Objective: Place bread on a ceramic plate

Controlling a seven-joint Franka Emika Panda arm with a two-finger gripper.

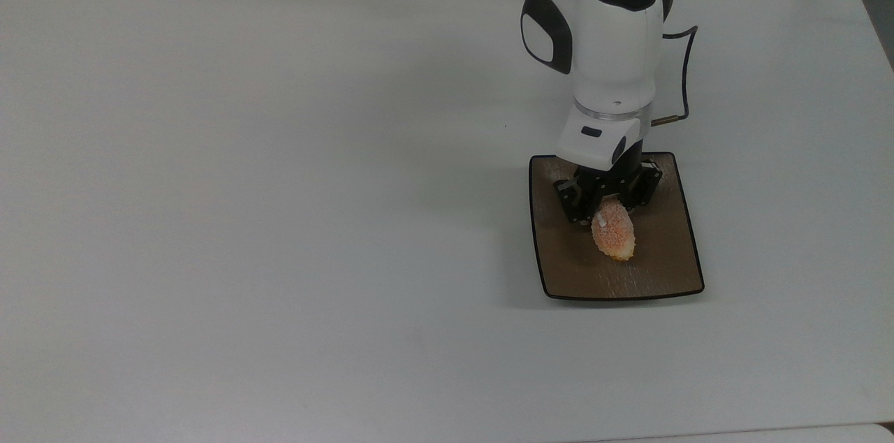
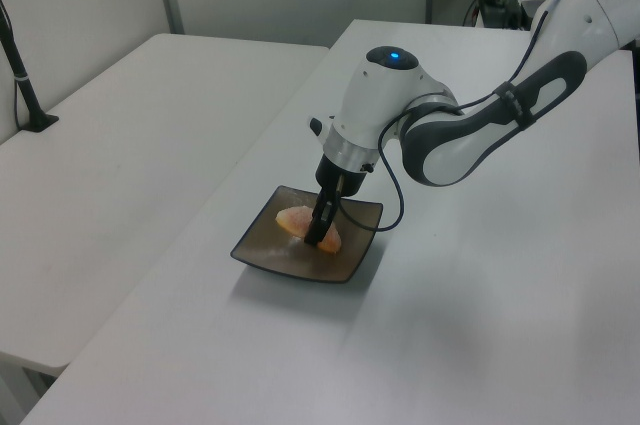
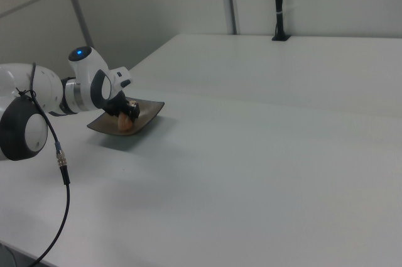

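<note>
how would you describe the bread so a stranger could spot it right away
On the white table, find the square brown ceramic plate under the robot's tool. The bread is the small oval orange-pink speckled roll over it, the one bright thing there.

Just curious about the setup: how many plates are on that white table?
1: the ceramic plate lies under the gripper, with the bread on it.

Bare table surrounds the ceramic plate; nothing crowds it.
</note>
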